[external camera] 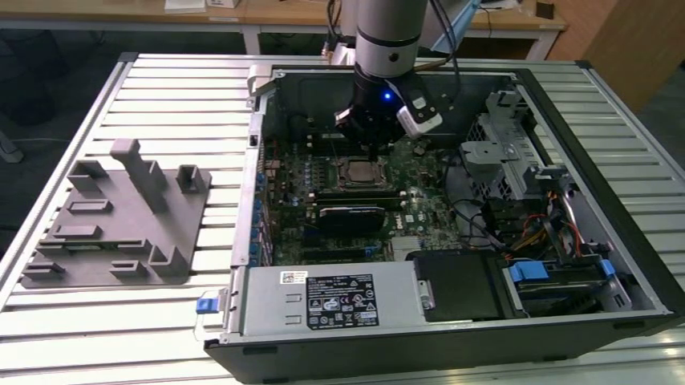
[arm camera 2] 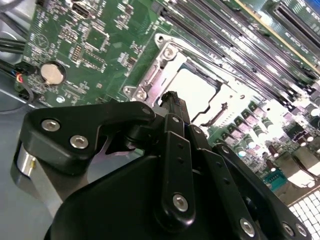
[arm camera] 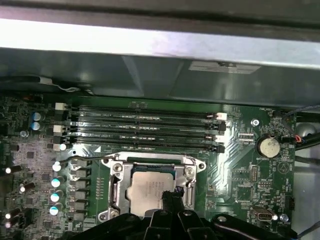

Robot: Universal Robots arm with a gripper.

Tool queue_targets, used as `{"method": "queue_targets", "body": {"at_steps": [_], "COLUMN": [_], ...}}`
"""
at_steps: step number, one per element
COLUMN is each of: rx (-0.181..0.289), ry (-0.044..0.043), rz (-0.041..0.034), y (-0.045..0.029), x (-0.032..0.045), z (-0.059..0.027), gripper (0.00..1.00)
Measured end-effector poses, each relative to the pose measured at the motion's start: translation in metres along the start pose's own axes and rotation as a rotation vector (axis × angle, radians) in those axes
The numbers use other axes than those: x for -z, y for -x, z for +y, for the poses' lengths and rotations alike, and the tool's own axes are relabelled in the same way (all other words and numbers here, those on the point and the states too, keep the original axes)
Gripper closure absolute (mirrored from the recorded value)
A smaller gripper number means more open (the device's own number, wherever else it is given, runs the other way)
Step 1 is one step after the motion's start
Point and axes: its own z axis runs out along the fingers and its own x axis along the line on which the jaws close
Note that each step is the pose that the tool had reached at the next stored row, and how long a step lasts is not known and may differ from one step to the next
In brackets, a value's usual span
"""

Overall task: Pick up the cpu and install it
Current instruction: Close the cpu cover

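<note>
- Robot gripper [external camera: 374,151] hangs low inside an open computer case [external camera: 253,172] — right above the motherboard [arm camera: 240,165].
- Silvery-topped cpu [arm camera: 145,192] lies flat within the metal socket frame [arm camera: 191,171]; in both wrist views the gripper [arm camera 2: 172,98] sits over one edge of it.
- The gripper is clenched shut on nothing.
- Grey tray [external camera: 112,220] rests on the slatted table [external camera: 172,96] at the exterior view's left — well apart from the case.

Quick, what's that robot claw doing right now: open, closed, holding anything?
Gripper: looks closed and holds nothing; it is right by the cpu, which lies flat in its socket.
</note>
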Motion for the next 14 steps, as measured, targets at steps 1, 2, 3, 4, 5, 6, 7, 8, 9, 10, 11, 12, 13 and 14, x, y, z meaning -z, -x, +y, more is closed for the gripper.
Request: {"method": "queue_targets", "body": {"at_steps": [1,2,3,4,5,6,7,8,9,10,11,12,13,14], "rx": [-0.002,-0.005,-0.007,-0.010,-0.016,-0.023,-0.032,-0.041,-0.049,-0.054,-0.056,-0.055,-0.055,-0.055], "ry": [-0.0001,-0.0001,-0.0002,-0.0002,-0.0004,-0.0007,-0.0010,-0.0011,-0.0011,-0.0014,-0.0014,-0.0015,-0.0015,-0.0015], "rz": [-0.0001,-0.0002,-0.0003,-0.0003,-0.0004,-0.0006,-0.0009,-0.0013,-0.0017,-0.0017,-0.0018,-0.0018,-0.0018,-0.0017], "y": [-0.0013,-0.0025,-0.0038,-0.0046,-0.0050,-0.0050,-0.0050,-0.0050,-0.0051,-0.0052,-0.0053,-0.0053,-0.0054,-0.0054], "x": [0.0000,0.0000,0.0001,0.0000,0.0000,0.0000,0.0000,-0.0001,-0.0002,-0.0001,-0.0001,-0.0001,-0.0001,-0.0001], "z": [0.0000,0.0001,0.0001,0.0002,0.0002,0.0002,0.0001,0.0001,-0.0002,-0.0005,-0.0006,-0.0006,-0.0006,-0.0006], "gripper": [0.89,0.89,0.89,0.89,0.89,0.89,0.89,0.89,0.89,0.89,0.89,0.89,0.89,0.89]}}
